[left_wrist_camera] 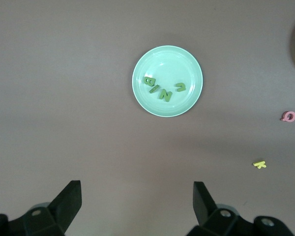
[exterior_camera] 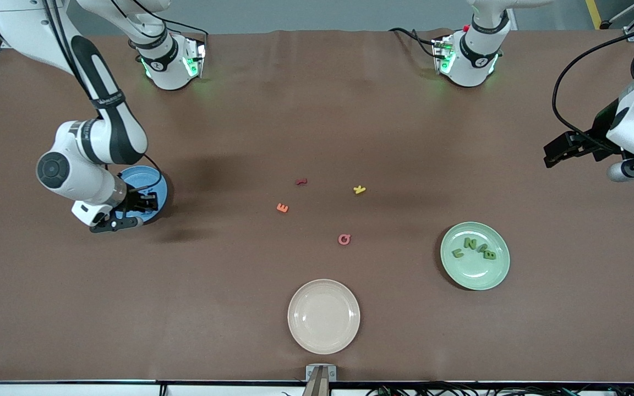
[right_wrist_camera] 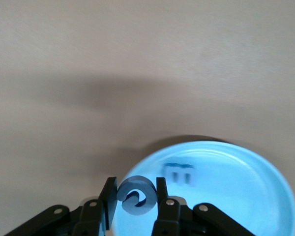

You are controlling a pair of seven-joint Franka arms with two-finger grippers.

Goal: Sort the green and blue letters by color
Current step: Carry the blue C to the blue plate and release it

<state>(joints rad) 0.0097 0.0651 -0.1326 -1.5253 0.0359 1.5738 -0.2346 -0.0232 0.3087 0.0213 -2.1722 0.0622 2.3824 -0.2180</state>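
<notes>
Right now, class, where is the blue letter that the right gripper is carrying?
In the right wrist view, the curled blue letter sits pinched in the right gripper, over the blue plate toward the right arm's end of the table.

Even overhead light is bright; soft shadows pool on the brown surface (exterior_camera: 317, 110) under each arm. The blue plate (right_wrist_camera: 226, 187) looks blurred, its rim glaring.

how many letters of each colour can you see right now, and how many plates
green letters: 4, on the green plate
blue letters: 2 visible, one in the right gripper, one on the blue plate
orange E: 1
pink Q: 1
yellow K: 1
dark red piece: 1
plates: 3, with the white plate
total: 10 letters, 3 plates
</notes>
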